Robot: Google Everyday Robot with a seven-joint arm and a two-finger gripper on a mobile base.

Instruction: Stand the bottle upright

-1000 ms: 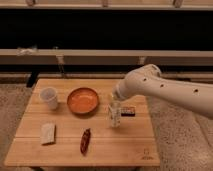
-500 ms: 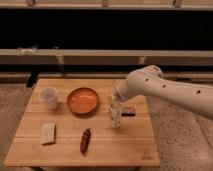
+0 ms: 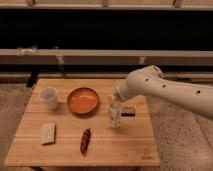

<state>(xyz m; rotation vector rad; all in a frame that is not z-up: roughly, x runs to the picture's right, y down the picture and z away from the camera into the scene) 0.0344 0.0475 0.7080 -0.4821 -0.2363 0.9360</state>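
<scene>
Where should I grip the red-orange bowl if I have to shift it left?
Judging by its pose, pinch the bowl at its left rim from above: it sits open side up, and the gripper, shut on the bottle, crowds its right side.

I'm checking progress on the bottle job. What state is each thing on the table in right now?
bottle: upright on the table, right of the bowl, its top in the tool's grip.
tool: shut on the bottle's top, directly above it.
bowl: upright, nothing visible inside.
cup: upright, open end up.
dark red object: lying flat near the front edge.
pale packet: lying flat, front left.
</scene>
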